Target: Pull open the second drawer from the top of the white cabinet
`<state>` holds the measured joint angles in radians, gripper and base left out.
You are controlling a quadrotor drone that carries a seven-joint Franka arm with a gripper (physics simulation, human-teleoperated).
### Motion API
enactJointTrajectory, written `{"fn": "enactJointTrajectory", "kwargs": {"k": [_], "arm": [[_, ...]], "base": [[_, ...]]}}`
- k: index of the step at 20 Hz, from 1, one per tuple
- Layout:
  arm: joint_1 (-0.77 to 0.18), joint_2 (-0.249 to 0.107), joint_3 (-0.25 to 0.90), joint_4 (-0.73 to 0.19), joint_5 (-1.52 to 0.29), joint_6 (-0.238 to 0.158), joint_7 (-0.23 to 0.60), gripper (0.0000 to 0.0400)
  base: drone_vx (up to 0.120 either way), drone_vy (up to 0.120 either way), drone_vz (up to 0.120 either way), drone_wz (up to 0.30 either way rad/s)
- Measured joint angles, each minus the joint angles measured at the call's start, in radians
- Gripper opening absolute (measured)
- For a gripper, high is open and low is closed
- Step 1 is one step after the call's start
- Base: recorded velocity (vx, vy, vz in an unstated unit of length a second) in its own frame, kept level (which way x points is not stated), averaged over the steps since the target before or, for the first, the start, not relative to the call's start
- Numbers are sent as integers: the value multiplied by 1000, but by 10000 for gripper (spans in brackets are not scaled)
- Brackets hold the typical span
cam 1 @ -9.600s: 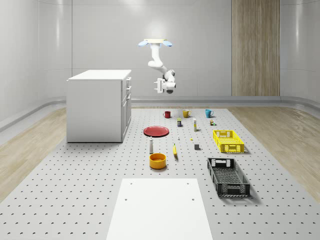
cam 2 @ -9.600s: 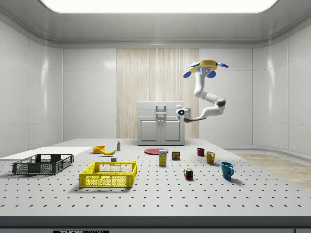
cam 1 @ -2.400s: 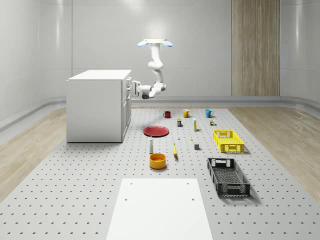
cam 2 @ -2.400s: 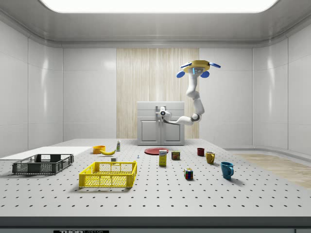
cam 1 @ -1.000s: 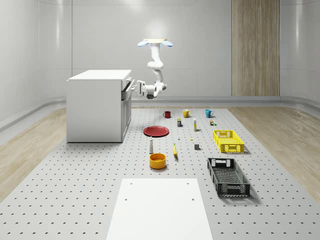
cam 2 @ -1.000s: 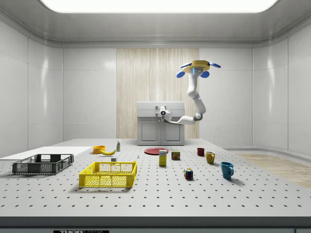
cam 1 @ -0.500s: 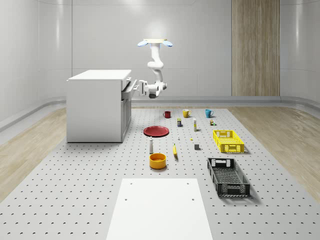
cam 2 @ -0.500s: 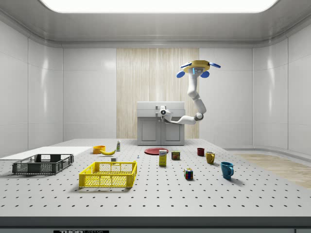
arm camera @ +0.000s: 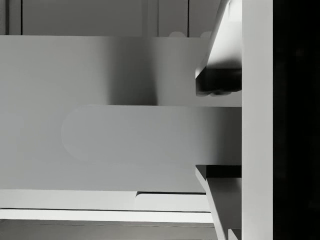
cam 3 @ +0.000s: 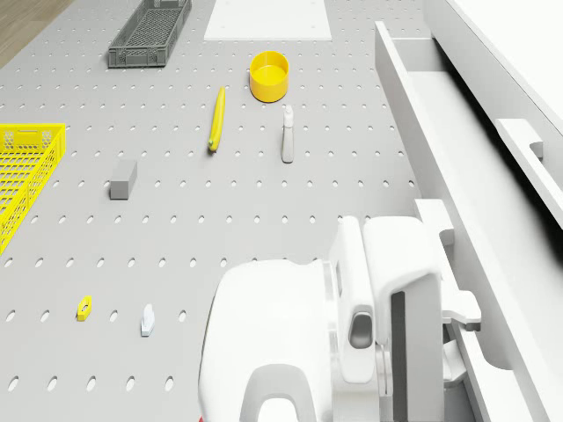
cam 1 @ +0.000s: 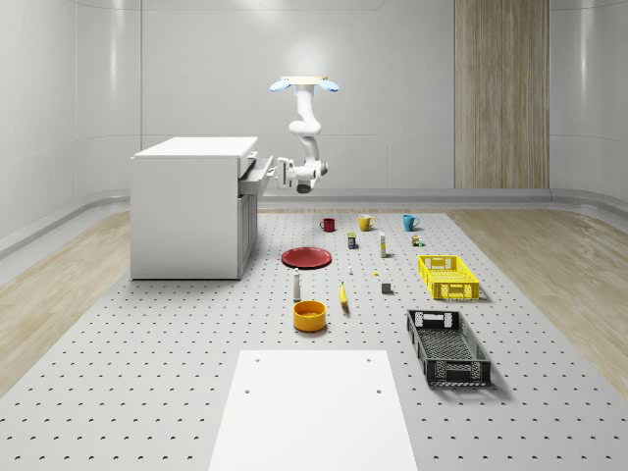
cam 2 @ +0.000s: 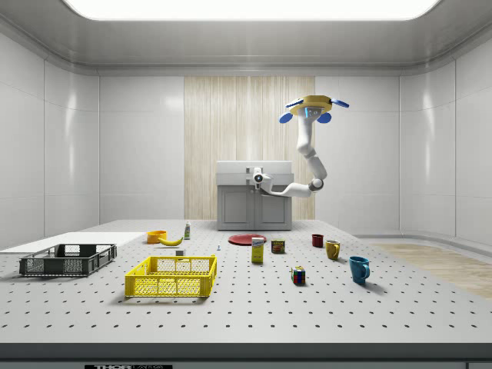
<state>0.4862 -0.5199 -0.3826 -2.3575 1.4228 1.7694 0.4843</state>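
The cabinet (cam 1: 191, 206) is white. The surface (cam 1: 147, 373) is grey with rows of small dark holes. One crate (cam 1: 447, 277) is yellow and one crate (cam 1: 447, 346) is black. The plate (cam 1: 306, 257) is red. The bowl (cam 1: 309, 315) and the banana (cam 1: 343, 295) are yellow. The drone (cam 2: 314, 108) is yellow with blue blades.

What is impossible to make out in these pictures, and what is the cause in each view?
The drone hovers beside the cabinet.
- Drone view: the arm and the picture's edge hide one end of the drawer.
- Whole-scene view: the items near the red plate are too small to name.
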Motion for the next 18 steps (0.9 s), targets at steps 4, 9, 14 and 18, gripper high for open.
{"fn": "enactJointTrajectory", "kwargs": {"k": [4,9,14,18], "arm": [[-5,-5,-28,-2,-28,-21,-25,159],[-12,-17,-66,6,-75,-52,-10,202],[-23,-15,-109,8,-90,-98,-10,144],[-32,-15,-146,18,-116,-135,20,143]], "base": [[0,0,0,0],[0,0,0,0],[0,0,0,0],[0,0,0,0]]}}
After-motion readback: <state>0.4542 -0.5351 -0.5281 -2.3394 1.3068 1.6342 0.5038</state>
